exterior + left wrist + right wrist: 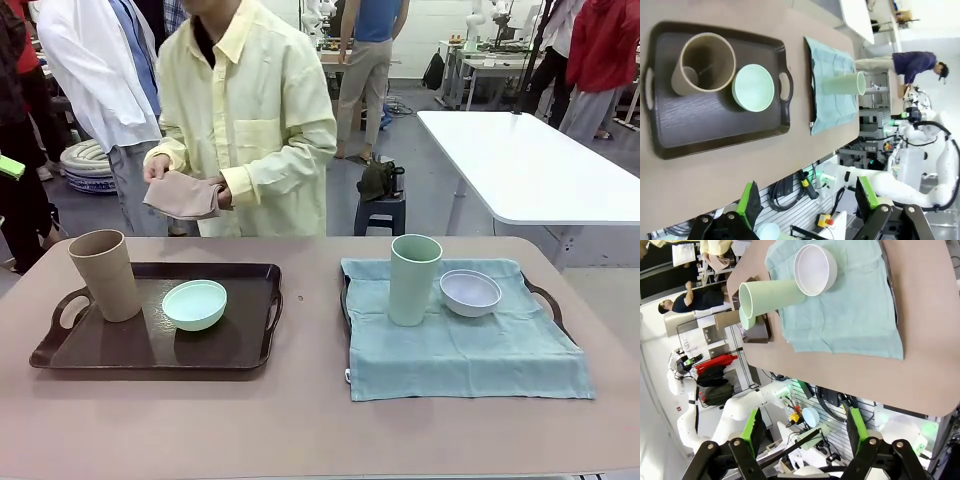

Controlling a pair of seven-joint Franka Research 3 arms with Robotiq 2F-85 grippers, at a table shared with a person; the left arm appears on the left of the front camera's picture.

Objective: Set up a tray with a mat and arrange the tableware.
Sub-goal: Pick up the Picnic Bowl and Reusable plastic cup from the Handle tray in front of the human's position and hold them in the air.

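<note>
You can't see most of the right tray (pixel 546 299): the teal mat (pixel 470 350) covers it, and only a handle and the left rim poke out. In the front view the person (pixel 250 110) is cut off at the head by the top edge. Their hands (pixel 158 168) half-cover the folded tan cloth (pixel 180 195).

In the right wrist view the sage cup (pixel 772 295) hides most of the mint bowl (pixel 746 320) and the dark tray (pixel 759 332) behind it. The mat runs off the top edge there.

The left gripper (pixel 806 182) and right gripper (pixel 803 411) are cut off by the bottom edge of their own wrist views.
</note>
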